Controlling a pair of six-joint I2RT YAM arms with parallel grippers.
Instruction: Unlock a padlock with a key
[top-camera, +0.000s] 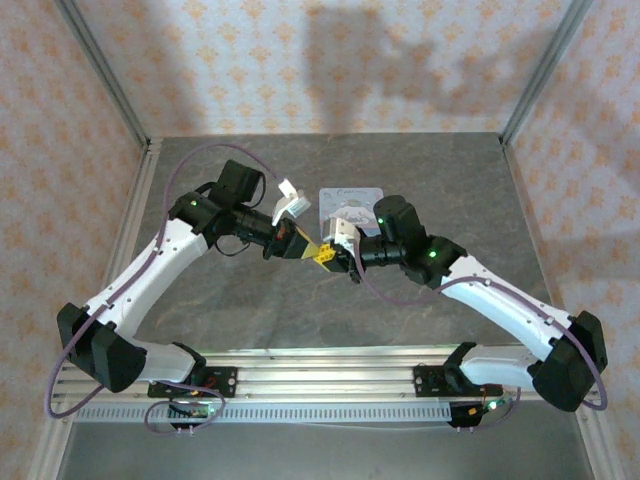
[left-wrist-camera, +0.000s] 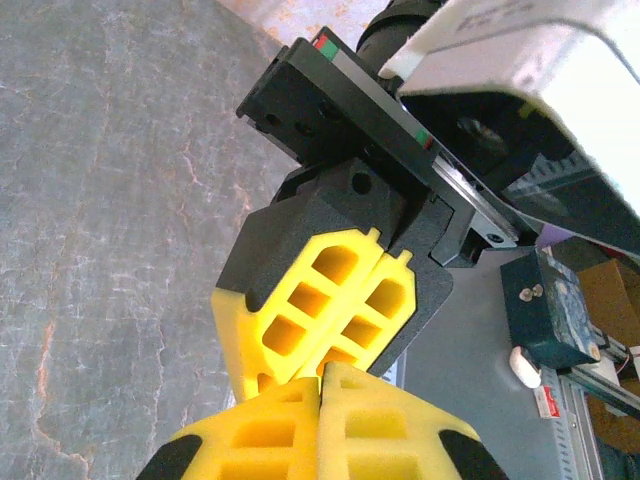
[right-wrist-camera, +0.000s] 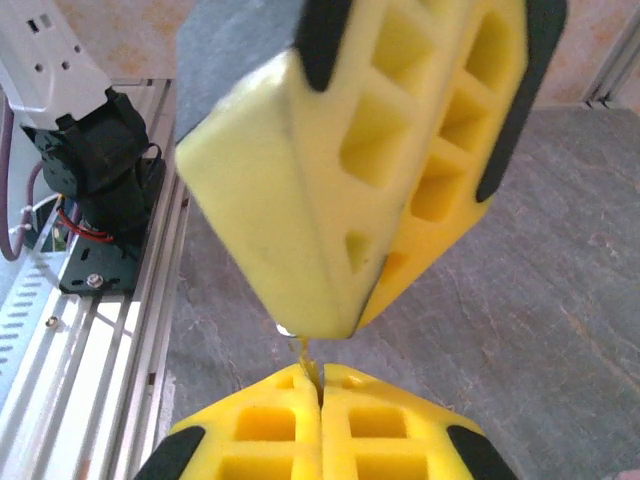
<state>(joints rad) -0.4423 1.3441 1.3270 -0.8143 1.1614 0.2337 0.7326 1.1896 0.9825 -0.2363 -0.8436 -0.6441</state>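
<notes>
Right now your two claws meet tip to tip above the middle of the worktop (top-camera: 250, 300). From overhead you can see the left claw (top-camera: 312, 250) reaching in from its side and the right claw (top-camera: 330, 255) reaching in from the other, their yellow pads nose to nose.

Your left claw (left-wrist-camera: 320, 400) is pressed together: in its own wrist view the two yellow fingers lie flush with no gap. Directly ahead of it, the right claw (left-wrist-camera: 325, 360) points back at you, its fingers also pressed together along one seam.

Your right claw (right-wrist-camera: 320, 395) reads the same in its own wrist view, closed flat. The left claw (right-wrist-camera: 322, 328) hangs tilted just above and in front of it. At the spot where the tips come together there is a thin sliver (right-wrist-camera: 300, 348), too small and blurred for you to say what it is or which claw pinches it. You cannot make out the key for certain.

A square printed card (top-camera: 345, 200) lies flat on the worktop just beyond the right claw, on its far side, partly covered by that claw's body. Neither claw touches it.
</notes>
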